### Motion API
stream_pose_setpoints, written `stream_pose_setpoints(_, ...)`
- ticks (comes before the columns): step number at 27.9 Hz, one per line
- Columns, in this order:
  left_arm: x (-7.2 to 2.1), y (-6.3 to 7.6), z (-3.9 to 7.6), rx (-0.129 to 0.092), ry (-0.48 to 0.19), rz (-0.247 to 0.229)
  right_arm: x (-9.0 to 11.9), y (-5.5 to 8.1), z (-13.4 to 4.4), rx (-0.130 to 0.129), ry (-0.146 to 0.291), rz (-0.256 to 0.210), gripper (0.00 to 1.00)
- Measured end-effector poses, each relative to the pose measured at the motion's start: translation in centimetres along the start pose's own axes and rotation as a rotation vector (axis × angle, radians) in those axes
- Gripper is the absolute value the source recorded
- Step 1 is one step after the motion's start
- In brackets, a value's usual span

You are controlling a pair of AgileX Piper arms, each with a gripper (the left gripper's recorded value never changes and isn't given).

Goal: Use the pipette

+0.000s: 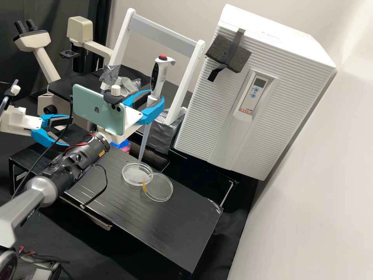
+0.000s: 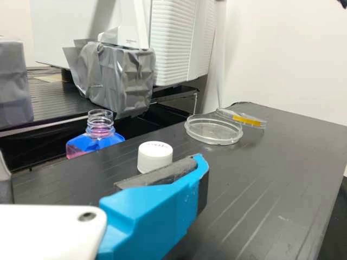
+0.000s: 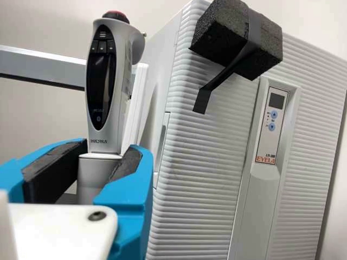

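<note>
Pipette (image 1: 158, 74): upright over the black bench (image 1: 171, 221), grey body with a red button on top, pinched low on its body.
Right gripper (image 1: 147, 104): blue fingers pressed against the pipette from both sides; in the right wrist view the dark pads (image 3: 51, 168) meet its white collar.
Pipette tip (image 1: 143, 144): long, clear and thin, slanting down to the petri dish (image 1: 136, 173); whether it touches the dish floor cannot be told.
Dish lid (image 1: 158, 187): just beside the dish, leaning on its rim, with a yellow strip on its edge.
Left gripper (image 1: 58, 129): fingers spread with nothing between them, well apart from the dish; the left wrist view cuts off all but one finger (image 2: 157, 200).
Flask (image 2: 95, 138): open neck, pink liquid, partly behind the bench edge; from above, mostly hidden under the arm.
White cap (image 2: 155, 156): on the bench near the flask, lower part hidden by the finger.
White cabinet (image 1: 252, 89): behind the dish, with a black foam block (image 1: 228, 54) strapped on.
</note>
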Motion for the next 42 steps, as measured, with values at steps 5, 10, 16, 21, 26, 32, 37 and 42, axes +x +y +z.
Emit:
stream_pose_setpoints(5,0.00,0.0,0.0,0.001,-0.001,-0.001,0.0,0.0,0.0,-0.001,-0.002,0.001,0.00)
stream_pose_setpoints(10,-0.20,0.1,-0.4,0.000,0.016,0.005,0.1,0.1,0.2,0.022,-0.011,0.006,0.00)
stream_pose_setpoints(16,-0.50,1.6,-0.6,-0.020,0.026,0.055,0.4,-0.4,0.3,0.088,0.002,-0.010,0.00)
stream_pose_setpoints(21,-0.78,4.4,-0.9,-0.034,0.051,0.164,3.5,0.0,-2.4,0.133,0.064,-0.038,0.00)
stream_pose_setpoints(26,-0.84,6.0,-1.2,-0.034,0.061,0.217,7.1,1.1,-6.1,0.137,0.152,-0.004,0.00)
stream_pose_setpoints(32,-0.81,6.7,-1.6,-0.055,0.073,0.246,10.0,1.6,-8.3,0.164,0.191,0.005,0.00)
stream_pose_setpoints(37,-0.65,7.1,-1.8,-0.051,0.084,0.249,12.7,-0.1,-9.4,0.194,0.181,-0.117,0.00)
stream_pose_setpoints(42,-0.63,8.0,-2.3,-0.047,0.113,0.258,14.8,-1.8,-9.2,0.182,0.142,-0.244,0.00)
